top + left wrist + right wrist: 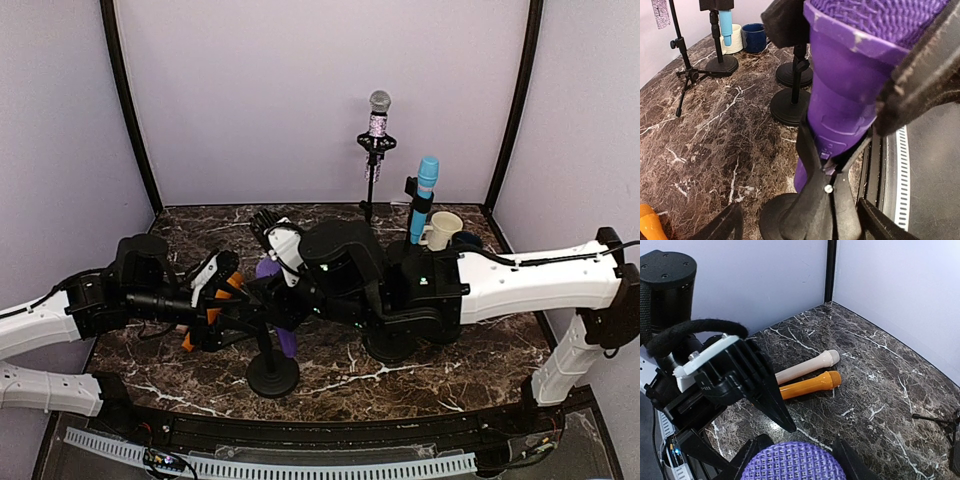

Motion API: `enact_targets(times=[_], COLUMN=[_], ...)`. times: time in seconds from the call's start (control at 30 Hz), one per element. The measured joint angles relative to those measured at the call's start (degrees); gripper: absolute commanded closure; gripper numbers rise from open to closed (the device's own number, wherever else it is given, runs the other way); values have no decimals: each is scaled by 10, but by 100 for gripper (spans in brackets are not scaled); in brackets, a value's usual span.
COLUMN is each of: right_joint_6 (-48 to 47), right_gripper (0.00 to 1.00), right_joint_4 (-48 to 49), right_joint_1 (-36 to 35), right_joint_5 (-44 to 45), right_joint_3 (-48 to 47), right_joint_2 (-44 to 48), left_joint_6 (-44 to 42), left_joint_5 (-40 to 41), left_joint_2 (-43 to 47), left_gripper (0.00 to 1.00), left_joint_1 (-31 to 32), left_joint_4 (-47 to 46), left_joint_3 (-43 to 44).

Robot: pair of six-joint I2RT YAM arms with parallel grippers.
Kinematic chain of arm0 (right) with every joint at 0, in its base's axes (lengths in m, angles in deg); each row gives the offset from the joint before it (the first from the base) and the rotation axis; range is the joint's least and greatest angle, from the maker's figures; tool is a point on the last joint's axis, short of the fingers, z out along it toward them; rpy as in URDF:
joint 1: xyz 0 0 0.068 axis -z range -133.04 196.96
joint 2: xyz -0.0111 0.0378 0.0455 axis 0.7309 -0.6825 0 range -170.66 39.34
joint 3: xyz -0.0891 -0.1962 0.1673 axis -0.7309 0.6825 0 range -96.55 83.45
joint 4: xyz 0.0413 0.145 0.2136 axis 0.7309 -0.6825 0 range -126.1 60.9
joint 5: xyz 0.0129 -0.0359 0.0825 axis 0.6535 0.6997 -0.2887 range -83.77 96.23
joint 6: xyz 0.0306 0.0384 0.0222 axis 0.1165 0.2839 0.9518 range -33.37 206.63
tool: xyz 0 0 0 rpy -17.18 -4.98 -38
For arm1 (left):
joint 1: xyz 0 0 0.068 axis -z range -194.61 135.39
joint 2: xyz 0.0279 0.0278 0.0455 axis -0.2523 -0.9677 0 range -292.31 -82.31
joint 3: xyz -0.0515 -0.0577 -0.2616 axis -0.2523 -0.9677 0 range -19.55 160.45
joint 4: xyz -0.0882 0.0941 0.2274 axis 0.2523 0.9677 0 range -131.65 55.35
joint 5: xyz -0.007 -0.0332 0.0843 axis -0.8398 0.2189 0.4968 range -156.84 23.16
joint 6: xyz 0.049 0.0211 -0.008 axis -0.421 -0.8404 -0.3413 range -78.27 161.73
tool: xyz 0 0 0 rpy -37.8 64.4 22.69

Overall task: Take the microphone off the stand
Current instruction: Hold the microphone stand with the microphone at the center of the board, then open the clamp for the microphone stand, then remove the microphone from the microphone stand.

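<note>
A purple microphone (pixel 266 268) (pixel 840 100) stands tilted in the black clip (pixel 825 210) of a stand with a round base (pixel 272 375). My right gripper (pixel 272 258) (pixel 800 460) comes from the right. Its padded fingers (pixel 752 457) press on both sides of the microphone's purple body just below the mesh head (pixel 792 465), shut on it. From the left, my left gripper (pixel 252 318) (pixel 797 225) reaches in low at the clip. It is open, one finger (pixel 715 225) well clear on the left and the other close by the clip on the right.
An orange microphone (pixel 807 385) and a cream one (pixel 807 367) lie side by side on the marble under the left arm. At the back stand a glittery microphone on a tripod (pixel 378 125), a blue microphone in its stand (pixel 425 195), a cream mug (pixel 443 230) and a blue mug (pixel 755 37).
</note>
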Motion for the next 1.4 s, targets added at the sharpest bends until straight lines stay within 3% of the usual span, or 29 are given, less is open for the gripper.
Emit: enact_targets(times=[0.13, 0.3, 0.57, 0.7, 1.0, 1.17, 1.4], right_joint_6=[-30, -55, -66, -66, -64, -59, -39], right_gripper=[67, 67, 69, 70, 73, 75, 76], right_joint_4=[11, 18, 19, 19, 12, -1, -27], right_joint_1=[1, 13, 25, 27, 30, 30, 30], right_joint_5=[-29, -71, -109, -111, -107, -90, -42], right_joint_3=[15, 26, 30, 30, 30, 30, 34], right_joint_2=[12, 21, 25, 25, 25, 27, 81], left_joint_6=[0, -4, -7, -10, -17, -17, -17], left_joint_5=[2, 10, 11, 12, 16, 21, 25], left_joint_2=[-6, -5, -3, 3, 11, 10, 10], left_gripper=[22, 35, 41, 52, 88, 96, 97], left_joint_1=[11, 23, 31, 33, 34, 37, 39], left_joint_4=[0, 2, 2, 2, 3, 3, 3], left_joint_3=[0, 0, 0, 0, 0, 0, 0])
